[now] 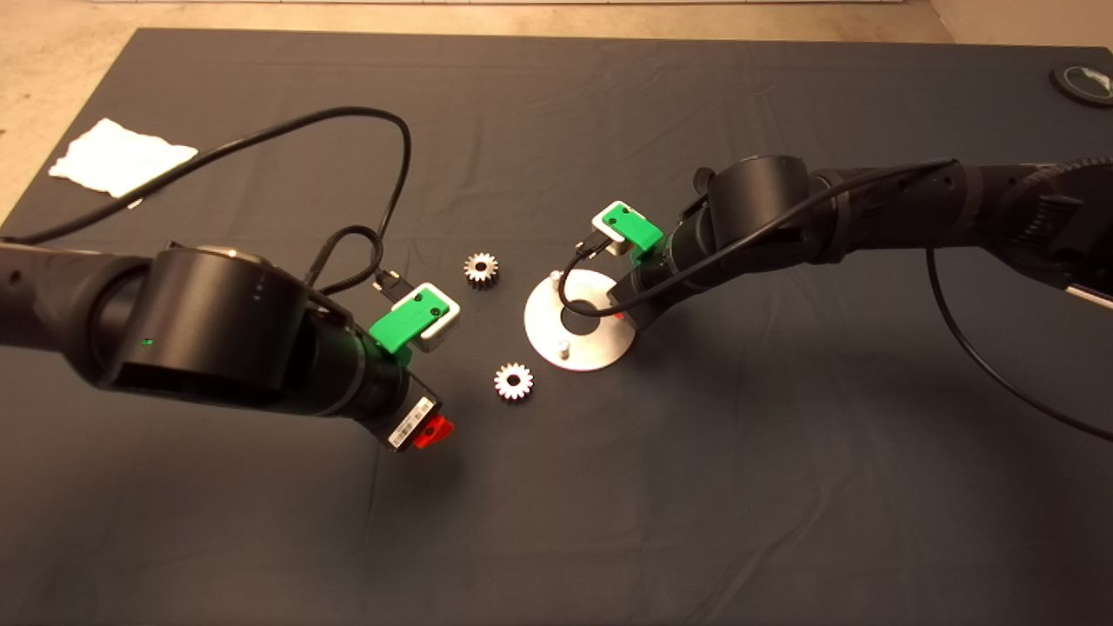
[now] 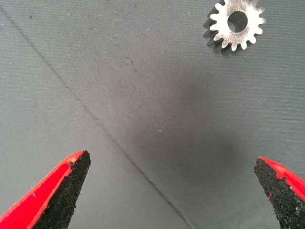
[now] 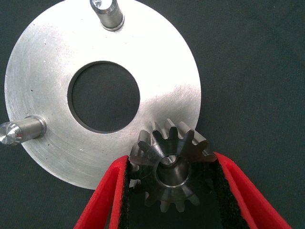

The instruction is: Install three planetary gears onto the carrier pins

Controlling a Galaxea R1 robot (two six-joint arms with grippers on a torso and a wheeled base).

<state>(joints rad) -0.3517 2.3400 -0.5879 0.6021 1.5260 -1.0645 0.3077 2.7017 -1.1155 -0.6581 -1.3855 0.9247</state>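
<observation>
The silver disc (image 1: 578, 320) lies mid-mat, with two bare carrier pins (image 1: 563, 349) showing in the head view. My right gripper (image 1: 619, 315) is over the disc's right side. In the right wrist view it (image 3: 171, 162) is shut on a darker planetary gear (image 3: 171, 174), whose centre hole sits over the third pin; the disc (image 3: 102, 43) and the two bare pins (image 3: 107, 12) lie beyond. Two shiny gears lie on the mat left of the disc (image 1: 481, 268) (image 1: 513, 381). My left gripper (image 1: 432, 429) is open and empty above the mat (image 2: 171, 164), short of the nearer gear (image 2: 235, 24).
A white cloth (image 1: 117, 156) lies at the mat's far left corner. A round dark object (image 1: 1083, 83) sits at the far right edge. Black cables (image 1: 383, 139) loop above both wrists.
</observation>
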